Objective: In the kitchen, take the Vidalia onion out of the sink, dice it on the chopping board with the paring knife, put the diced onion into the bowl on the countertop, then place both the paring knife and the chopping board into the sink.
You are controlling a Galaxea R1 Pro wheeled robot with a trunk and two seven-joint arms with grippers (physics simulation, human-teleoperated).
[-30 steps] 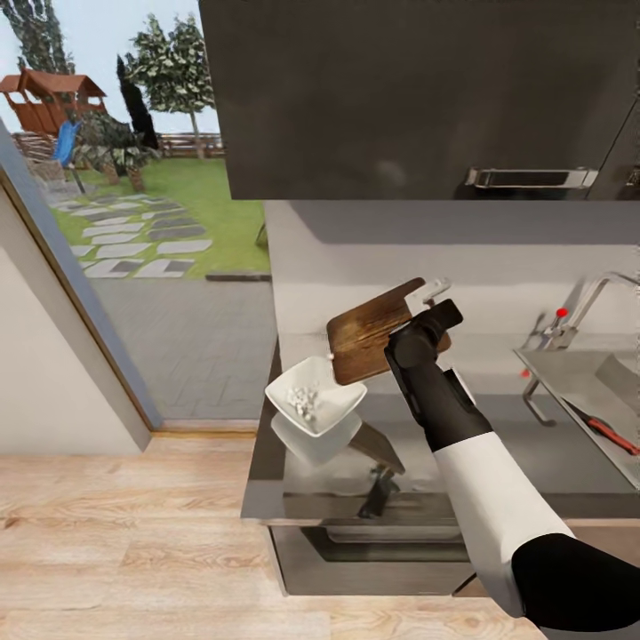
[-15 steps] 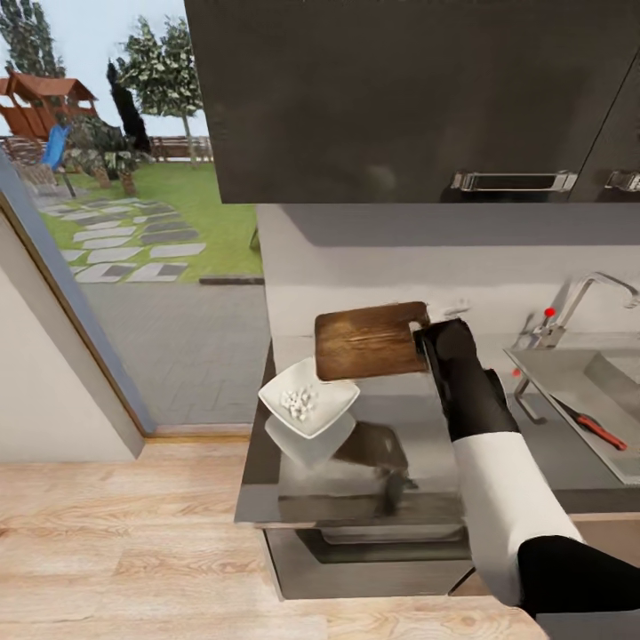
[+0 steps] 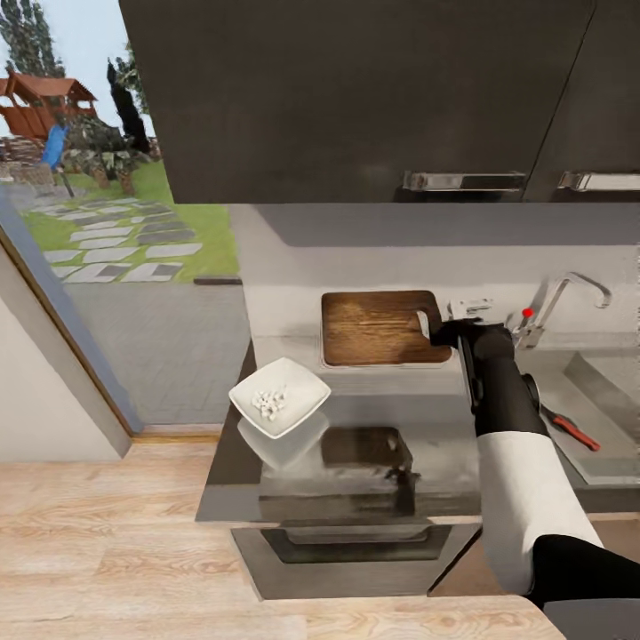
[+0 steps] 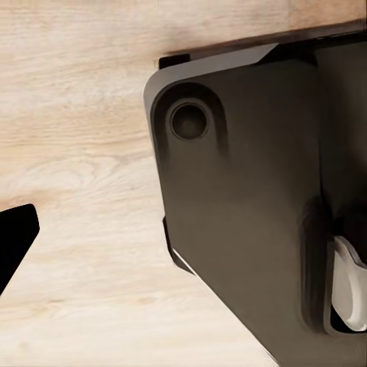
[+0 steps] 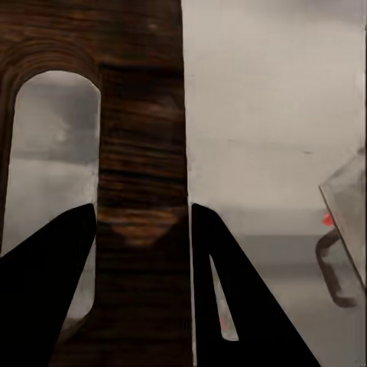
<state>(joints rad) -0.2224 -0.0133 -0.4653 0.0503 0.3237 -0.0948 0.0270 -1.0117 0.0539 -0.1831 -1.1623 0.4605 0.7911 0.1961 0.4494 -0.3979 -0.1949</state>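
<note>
The big black cupboards (image 3: 373, 98) hang over the grey bench (image 3: 427, 436). The whole head view has slid since a second ago, so the camera moved. The sink (image 3: 578, 391) sits at the right, with the knife (image 3: 569, 429) lying in it. The board (image 3: 378, 327) was tipped up over the bowl before. Now it is held flat above the bench, nearer the sink. The right hand (image 3: 433, 327) grips its handle end. The right wrist view shows what the head view cannot: the two fingers (image 5: 46, 283) squeezing the strip of wood beside the handle hole (image 5: 53, 183). The white bowl (image 3: 280, 397) stands at the bench's left with onion bits (image 3: 269, 402) inside. In the left wrist view one finger (image 4: 14, 241) of the left hand shows over the wood floor (image 4: 84, 153); I cannot tell if it is open.
</note>
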